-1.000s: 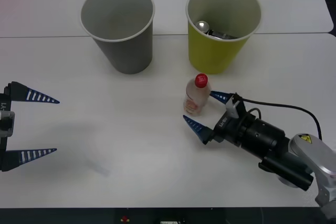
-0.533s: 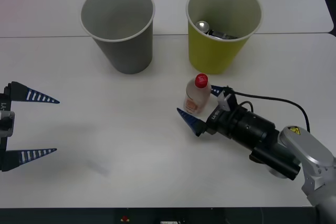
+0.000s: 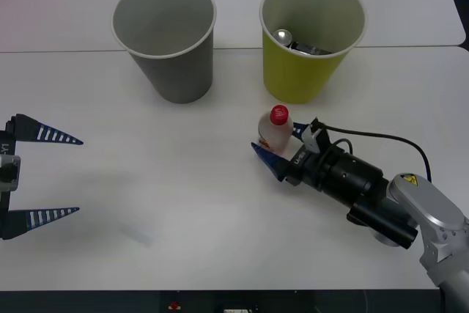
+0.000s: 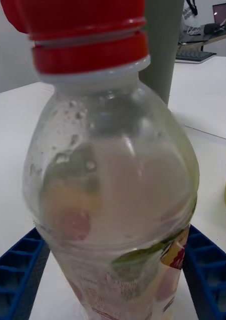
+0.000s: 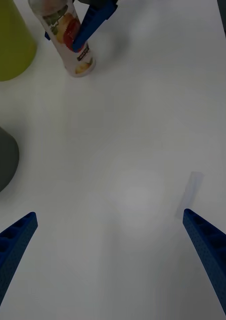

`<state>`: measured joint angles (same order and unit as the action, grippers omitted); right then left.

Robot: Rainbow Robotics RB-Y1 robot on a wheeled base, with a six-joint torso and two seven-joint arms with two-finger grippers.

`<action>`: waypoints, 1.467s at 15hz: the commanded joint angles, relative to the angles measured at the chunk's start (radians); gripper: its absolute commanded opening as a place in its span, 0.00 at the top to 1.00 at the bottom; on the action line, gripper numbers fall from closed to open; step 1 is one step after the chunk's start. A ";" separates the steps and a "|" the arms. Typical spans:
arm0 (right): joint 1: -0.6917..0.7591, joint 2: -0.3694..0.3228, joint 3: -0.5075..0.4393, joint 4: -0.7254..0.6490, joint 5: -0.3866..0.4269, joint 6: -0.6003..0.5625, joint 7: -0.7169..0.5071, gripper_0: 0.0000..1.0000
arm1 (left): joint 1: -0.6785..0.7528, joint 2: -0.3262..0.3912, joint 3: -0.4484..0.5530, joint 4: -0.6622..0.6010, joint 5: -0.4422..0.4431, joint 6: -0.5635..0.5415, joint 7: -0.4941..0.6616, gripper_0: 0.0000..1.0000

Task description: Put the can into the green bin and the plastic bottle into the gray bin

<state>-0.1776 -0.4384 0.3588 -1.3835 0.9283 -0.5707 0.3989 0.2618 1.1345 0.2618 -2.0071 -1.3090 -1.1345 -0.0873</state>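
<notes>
The plastic bottle (image 3: 273, 137), clear with a red cap, stands upright on the white table in front of the green bin (image 3: 304, 71). My right gripper (image 3: 283, 146) is closing, with one blue finger on each side of the bottle's lower body (image 4: 113, 200). The left wrist view shows the bottle (image 5: 67, 40) with a right finger (image 5: 92, 22) across its front. The can (image 3: 286, 35) lies inside the green bin. To the left of that bin stands the gray bin (image 3: 176, 71). My left gripper (image 3: 40, 177) hovers open at the table's left side.
A black cable (image 3: 381, 137) loops over my right arm. A table seam (image 3: 58, 51) runs behind the bins' bases. A small pale strip (image 5: 189, 192) lies on the table below my left gripper. Bare table (image 3: 168, 181) spreads between the two arms.
My right gripper has slid forward and left until its fingers flank the bottle. The bottle has barely shifted. The left arm has not moved.
</notes>
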 commanded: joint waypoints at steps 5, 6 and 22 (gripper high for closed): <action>-0.003 -0.008 0.000 0.000 -0.002 -0.038 -0.005 1.00 | 0.000 0.000 0.000 0.000 0.000 0.000 0.000 0.00; -0.003 -0.017 0.000 0.000 -0.012 -0.054 -0.008 1.00 | 0.000 0.000 0.000 0.000 0.000 0.000 0.000 0.00; 0.155 -0.183 -0.156 -0.537 0.498 -0.172 -0.900 1.00 | 0.000 0.000 0.000 0.000 0.000 0.000 0.000 0.00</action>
<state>-0.0308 -0.6205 0.2144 -1.8838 1.3767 -0.7337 -0.4270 0.2618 1.1345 0.2618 -2.0071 -1.3090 -1.1345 -0.0873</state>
